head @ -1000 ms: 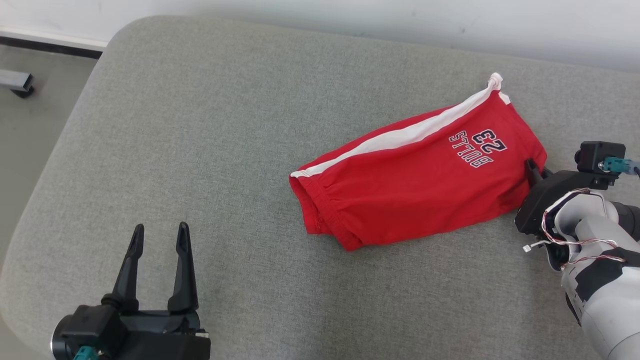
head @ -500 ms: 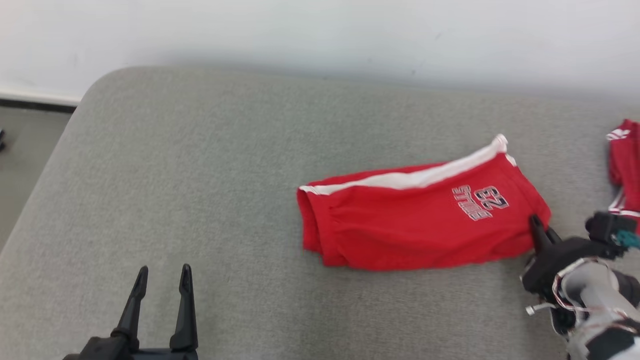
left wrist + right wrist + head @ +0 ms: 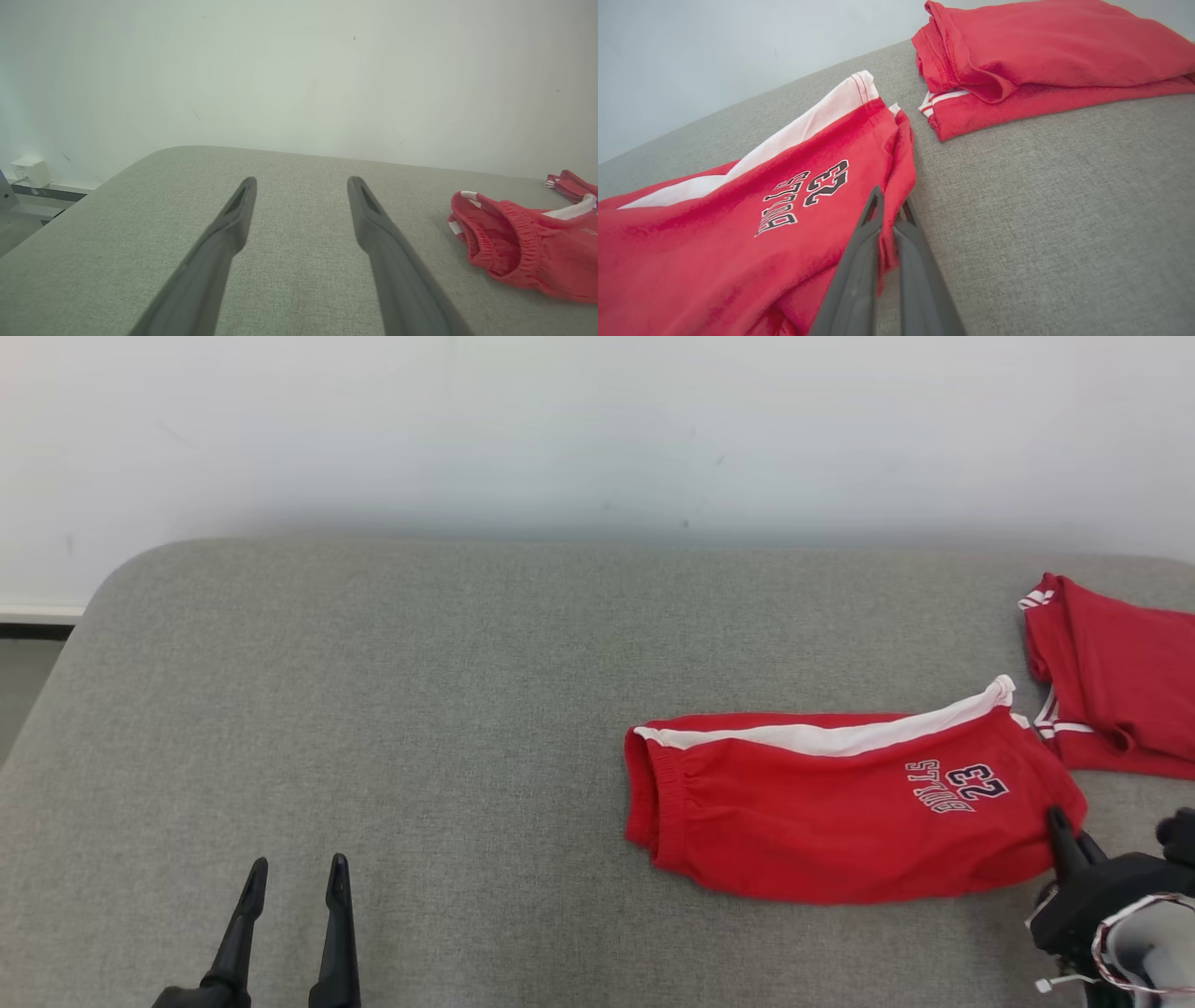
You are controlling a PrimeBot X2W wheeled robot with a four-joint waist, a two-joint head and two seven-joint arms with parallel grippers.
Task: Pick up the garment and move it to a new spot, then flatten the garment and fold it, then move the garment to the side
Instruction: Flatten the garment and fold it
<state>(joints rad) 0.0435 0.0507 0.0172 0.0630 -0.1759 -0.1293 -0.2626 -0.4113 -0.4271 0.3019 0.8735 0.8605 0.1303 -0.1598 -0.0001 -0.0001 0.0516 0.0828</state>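
Note:
Folded red shorts (image 3: pixel 840 803) with a white side stripe and "BULLS 23" print lie on the grey cushion (image 3: pixel 420 709), right of centre. My right gripper (image 3: pixel 1064 831) is shut on the near right hem of the shorts (image 3: pixel 738 233); in the right wrist view red cloth is pinched between the two fingers (image 3: pixel 859 261). My left gripper (image 3: pixel 291 887) stands open at the lower left, well apart from the garment, with nothing between its fingers (image 3: pixel 224 238). The elastic waistband end of the shorts (image 3: pixel 514 247) shows at the right of the left wrist view.
A second folded red garment (image 3: pixel 1111 672) lies at the far right, close beside the shorts' hem; it is also in the right wrist view (image 3: pixel 1041 60). A white wall (image 3: pixel 597 429) runs behind the cushion. The cushion's rounded left corner (image 3: pixel 103 597) drops to the floor.
The head camera has tilted up and turned right, bringing the wall and second red garment into view. The shorts, held by my right gripper, have turned to lie more level.

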